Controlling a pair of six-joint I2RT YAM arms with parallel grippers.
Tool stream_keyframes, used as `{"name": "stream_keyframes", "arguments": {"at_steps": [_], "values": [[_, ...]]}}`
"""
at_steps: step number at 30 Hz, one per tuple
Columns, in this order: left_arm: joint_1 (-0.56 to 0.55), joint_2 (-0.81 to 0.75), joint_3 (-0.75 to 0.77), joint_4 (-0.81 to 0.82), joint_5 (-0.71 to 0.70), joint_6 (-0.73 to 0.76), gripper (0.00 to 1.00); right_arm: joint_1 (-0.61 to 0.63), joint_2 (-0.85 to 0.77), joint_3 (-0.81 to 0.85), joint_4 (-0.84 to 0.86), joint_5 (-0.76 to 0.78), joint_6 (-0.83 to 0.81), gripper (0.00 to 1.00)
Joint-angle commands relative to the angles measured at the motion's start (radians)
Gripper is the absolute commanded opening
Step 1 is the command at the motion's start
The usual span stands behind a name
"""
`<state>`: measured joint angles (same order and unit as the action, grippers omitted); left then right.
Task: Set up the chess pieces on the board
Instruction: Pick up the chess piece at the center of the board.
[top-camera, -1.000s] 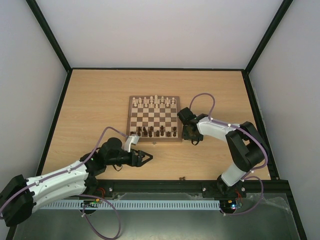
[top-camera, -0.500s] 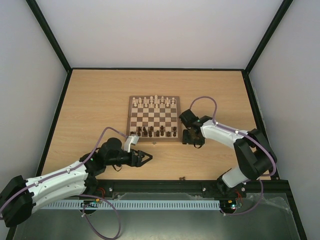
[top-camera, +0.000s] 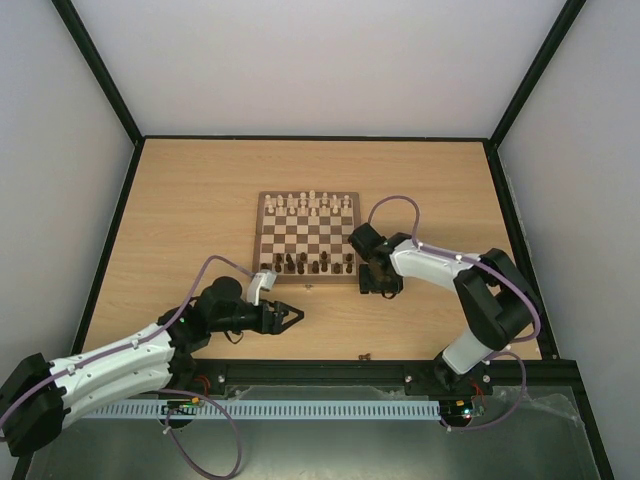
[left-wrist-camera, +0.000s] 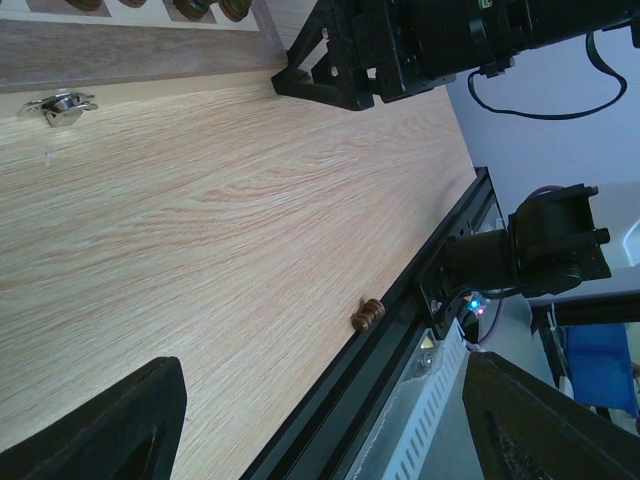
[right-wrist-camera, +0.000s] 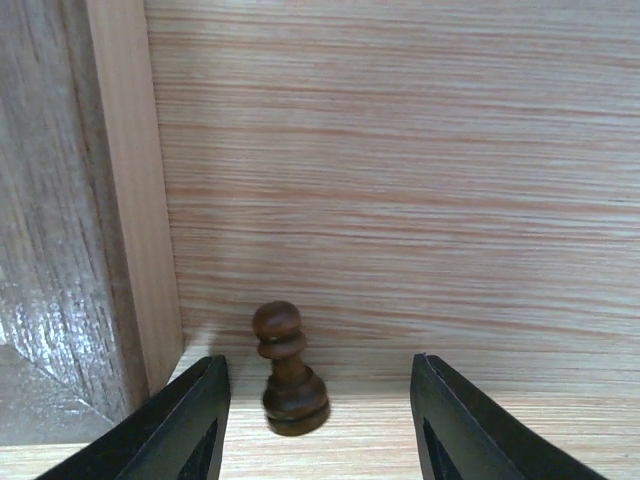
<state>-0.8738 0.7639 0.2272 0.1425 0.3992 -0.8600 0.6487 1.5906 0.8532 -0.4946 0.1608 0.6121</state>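
grainy pale wood table (right-wrist-camera: 400, 150), turned dark pawn (right-wrist-camera: 290, 375)

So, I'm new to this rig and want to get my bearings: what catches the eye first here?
The board sits mid-table, with pale pieces on its far side and dark pieces on its near side. Beside its near right corner, a dark pawn lies on its side on the table between the open fingers of the right end effector. A stray dark piece sits by the table's near edge.
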Motion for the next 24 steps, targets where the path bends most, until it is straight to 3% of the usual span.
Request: {"name": "stream_keyframes", "arguments": {"at_steps": [1, 5, 14, 21, 24], "values": [[0.004, -0.020, -0.018, -0.003, -0.008, -0.005, 0.79, 0.004, 0.034, 0.024, -0.043, 0.030, -0.004, 0.51], [0.004, -0.020, -0.021, -0.004, -0.008, -0.003, 0.79, 0.005, 0.052, 0.033, -0.033, 0.030, -0.006, 0.49], [0.004, -0.022, -0.029, 0.000, -0.008, -0.004, 0.79, 0.003, 0.092, 0.033, -0.024, 0.041, -0.015, 0.29], [0.004, -0.026, -0.034, 0.000, -0.008, -0.007, 0.79, 0.003, 0.110, 0.046, -0.026, 0.049, -0.027, 0.28], [0.004, -0.029, -0.033, -0.001, -0.009, -0.008, 0.79, 0.003, 0.124, 0.053, -0.024, 0.046, -0.031, 0.22]]}}
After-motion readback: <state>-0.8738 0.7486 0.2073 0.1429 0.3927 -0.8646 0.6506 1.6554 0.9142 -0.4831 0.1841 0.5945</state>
